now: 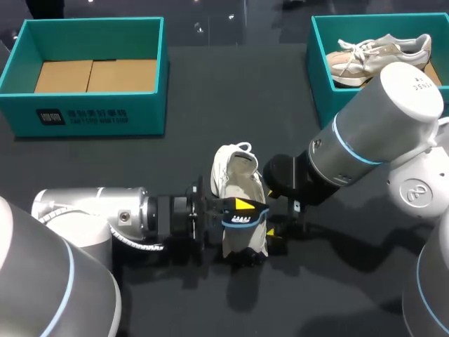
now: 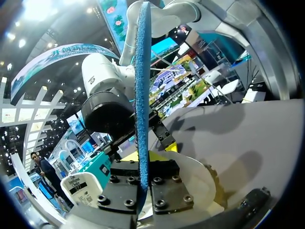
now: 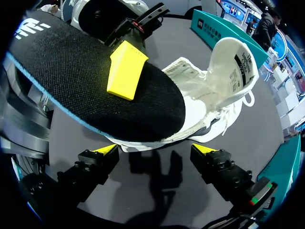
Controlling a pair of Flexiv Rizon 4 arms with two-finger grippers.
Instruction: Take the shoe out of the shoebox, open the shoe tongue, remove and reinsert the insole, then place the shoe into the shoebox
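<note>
Insole [image 3: 71, 67] was out, lying over the 6 o'clock end of the shoe [image 1: 237, 179], pinched flat between the fingers of our left gripper [image 2: 141, 160]. We judged it thin, light, floppy foam with a grippy fabric top; best held near mid-length so the free end wouldn't droop on refeeding. Shoe sat at the centre of the table [image 1: 196, 91], tongue [image 3: 233, 57] stood up; light, soft upper, likely to slide unless braced at the sole sides. Our right gripper [image 3: 155, 150] hung wide open, empty, just beside it. Empty shoebox [image 1: 84, 24] at 10 o'clock, second box [image 1: 316, 70] holding another shoe [image 1: 379, 53] at 2 o'clock.
</note>
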